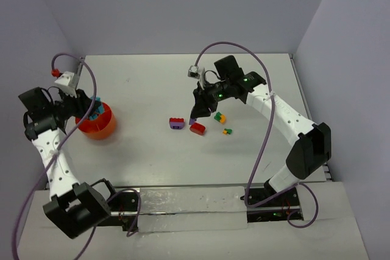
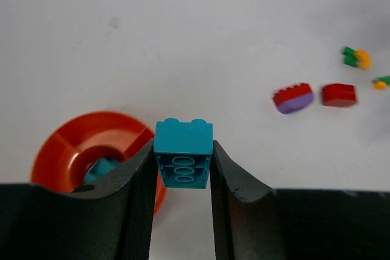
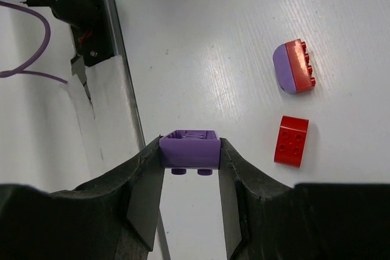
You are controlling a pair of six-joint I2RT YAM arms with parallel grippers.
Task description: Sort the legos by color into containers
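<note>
Left gripper (image 2: 183,145) pinches a teal brick (image 2: 183,153) between part-closed jaws, hovering at the orange bowl's (image 2: 64,144) rim, where another teal piece (image 2: 103,167) lies in a compartment. Right gripper (image 3: 190,150) likewise clamps a purple brick (image 3: 190,147) above the table (image 3: 213,41), near the red brick (image 3: 291,140) and the red-and-purple piece (image 3: 294,65). Delivery seems in hand: the left should centre over the teal compartment and release, and the right must then carry its brick across.
</note>
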